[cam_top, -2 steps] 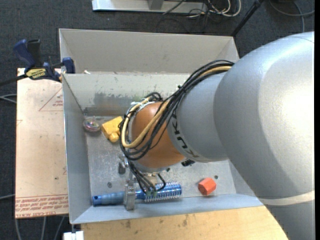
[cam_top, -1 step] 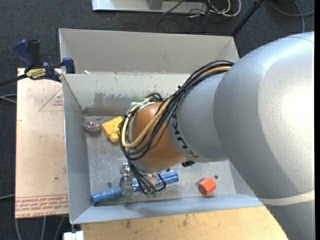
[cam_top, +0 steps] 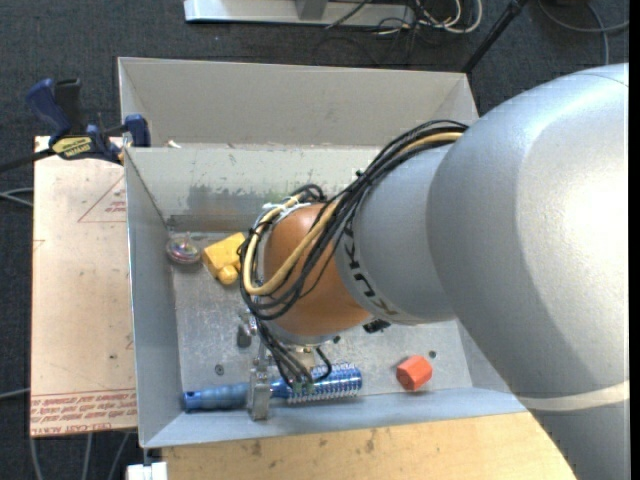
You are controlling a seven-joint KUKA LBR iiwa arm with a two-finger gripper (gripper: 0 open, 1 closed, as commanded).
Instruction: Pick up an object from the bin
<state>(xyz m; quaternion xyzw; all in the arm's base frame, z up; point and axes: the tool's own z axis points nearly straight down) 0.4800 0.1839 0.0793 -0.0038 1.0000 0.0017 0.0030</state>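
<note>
The blue brush is lying lengthwise along the near wall of the bin. Its smooth handle is pointing toward the left corner and its bristled head is pointing right. The gripper is sitting low over the brush, about where handle meets head. Whether it is open or closed I cannot tell, because the black cables under the orange cover are crowding that spot.

The step in hand is probably securing this 1 brush. To do it well, the grip should be crossing the narrow handle squarely rather than catching the bristles, which would likely give and let the brush tilt. The brush is long, so holding it near its middle should be keeping it level on the lift. A straight vertical rise looks safest, since the brush is resting almost against the wall and a sideways drag could be jamming it there.

Room is tight toward the near wall and generous behind. A small orange lump is resting to the right, apart from the brush head. A yellow piece and a round greyish disc are sitting near the far-left corner, well apart from the gripper. The floor between them is lying bare.
</note>
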